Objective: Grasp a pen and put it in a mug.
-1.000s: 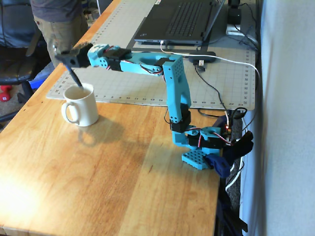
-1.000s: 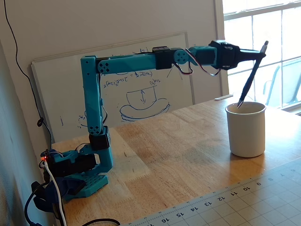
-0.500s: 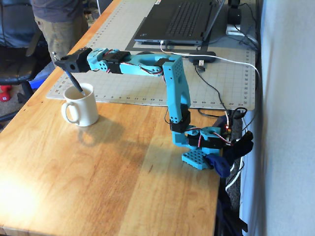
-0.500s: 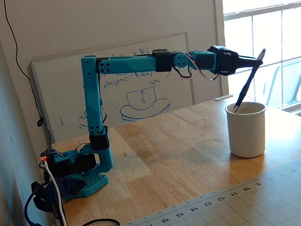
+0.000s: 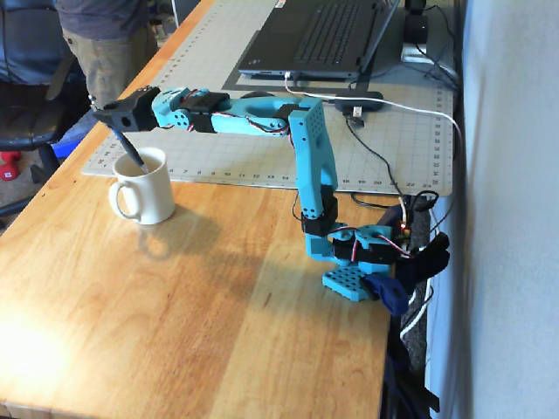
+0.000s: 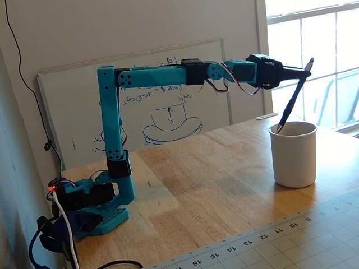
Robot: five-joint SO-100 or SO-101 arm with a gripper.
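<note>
Most of the job was done: the tool (image 6: 300,71) gripped the pen (image 6: 293,98), tip just inside the mug (image 6: 293,154), release remaining.

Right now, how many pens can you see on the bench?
1. The pen is held tilted in the gripper, its lower tip just inside the mug. No others show, though the mug's inside is partly hidden.

You're working at a home-office or hobby desk: a wooden table (image 5: 175,332) carrying a gridded cutting mat (image 5: 262,105), with an open laptop (image 5: 319,35) on the mat's far side. Behind the table a scribbled whiteboard (image 6: 162,106) leans on the wall, with a bright window (image 6: 314,56) beside it.
</note>
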